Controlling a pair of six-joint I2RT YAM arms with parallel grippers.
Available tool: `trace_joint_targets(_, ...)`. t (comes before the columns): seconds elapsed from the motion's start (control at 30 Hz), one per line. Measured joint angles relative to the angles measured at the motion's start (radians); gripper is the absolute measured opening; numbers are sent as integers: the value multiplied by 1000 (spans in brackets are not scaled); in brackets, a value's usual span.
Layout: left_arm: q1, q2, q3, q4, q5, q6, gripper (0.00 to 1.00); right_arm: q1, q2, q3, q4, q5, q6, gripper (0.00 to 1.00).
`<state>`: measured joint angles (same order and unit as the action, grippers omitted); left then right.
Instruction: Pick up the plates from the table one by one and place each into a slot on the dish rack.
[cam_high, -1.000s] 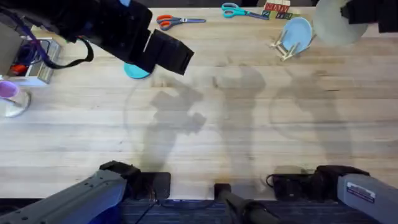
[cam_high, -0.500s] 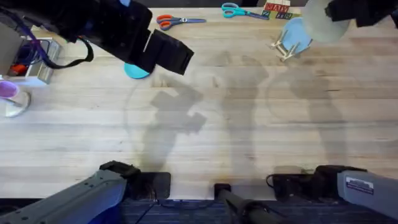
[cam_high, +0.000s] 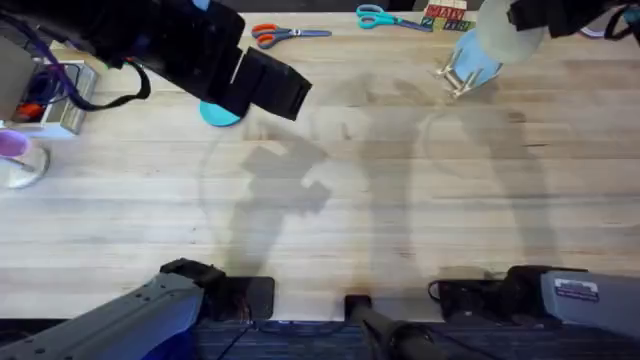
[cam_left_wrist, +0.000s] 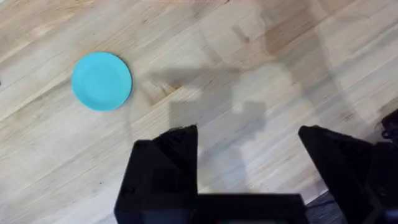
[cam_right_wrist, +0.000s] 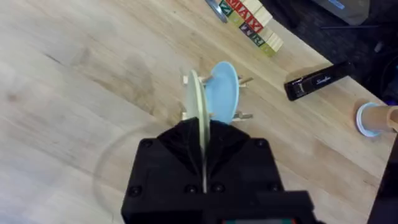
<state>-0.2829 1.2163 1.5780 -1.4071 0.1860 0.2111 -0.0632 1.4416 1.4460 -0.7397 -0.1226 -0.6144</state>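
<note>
Wood-grain surface (cam_high: 330, 200) throughout, pale planks. At far left, purple cup (cam_high: 14, 150) beside a clear holder. Next, left tool (cam_left_wrist: 249, 158) held high, black fingers spread wide with nothing between — cyan plate (cam_left_wrist: 101, 81) flat on the planks off to one side, partly hidden under the arm overhead. Farther along the back edge, orange-handled scissors (cam_high: 285, 34), then teal-handled scissors (cam_high: 385, 17) and lettered blocks (cam_right_wrist: 252, 22). At far right, dish rack (cam_right_wrist: 214, 99) with a light blue plate (cam_right_wrist: 222, 93) upright in a slot — right tool (cam_right_wrist: 202, 155) pinching the cream plate (cam_right_wrist: 201, 124) edge-on, just above the pegs beside it.
</note>
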Motion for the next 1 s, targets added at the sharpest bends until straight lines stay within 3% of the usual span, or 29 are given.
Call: trace_joint_targets(1.0,0,0,0,0,0,0,993,-16,111,0,135,3,1,31)
